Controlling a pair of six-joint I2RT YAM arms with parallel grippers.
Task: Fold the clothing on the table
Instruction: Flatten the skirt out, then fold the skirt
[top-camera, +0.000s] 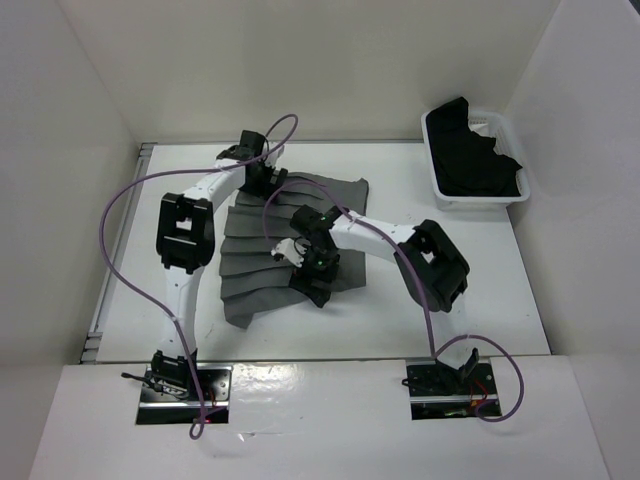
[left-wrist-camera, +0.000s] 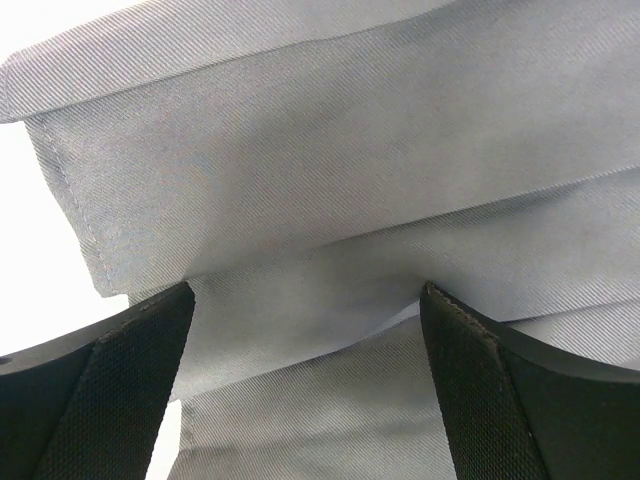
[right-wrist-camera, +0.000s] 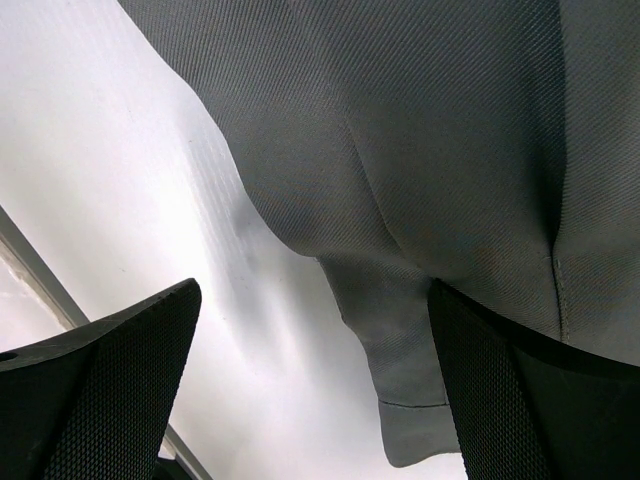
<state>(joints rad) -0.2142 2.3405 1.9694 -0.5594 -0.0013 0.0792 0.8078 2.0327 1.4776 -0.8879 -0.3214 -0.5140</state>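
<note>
1. I am looking at the grey pleated skirt (top-camera: 248, 268), which is lying spread out near the middle of the white surface (top-camera: 470, 300), its pleats fanning toward the near left.
2. I am holding my left tool (left-wrist-camera: 307, 300) with its jaws wide apart, gripping nothing. It is hanging low over the far edge of the skirt, and folded layers with a stitched hem are filling the view between its fingers.
3. I am holding my right tool (right-wrist-camera: 315, 300) just as wide, also gripping nothing. It is sitting over the skirt's near part, by a hemmed edge where grey cloth is meeting bare surface.
4. I cannot tell whether either tool's fingers are touching the cloth.
5. A white bin (top-camera: 436, 165) is sitting at the far right corner of the surface, well apart from the skirt, with a black garment (top-camera: 478, 160) lying in it.
</note>
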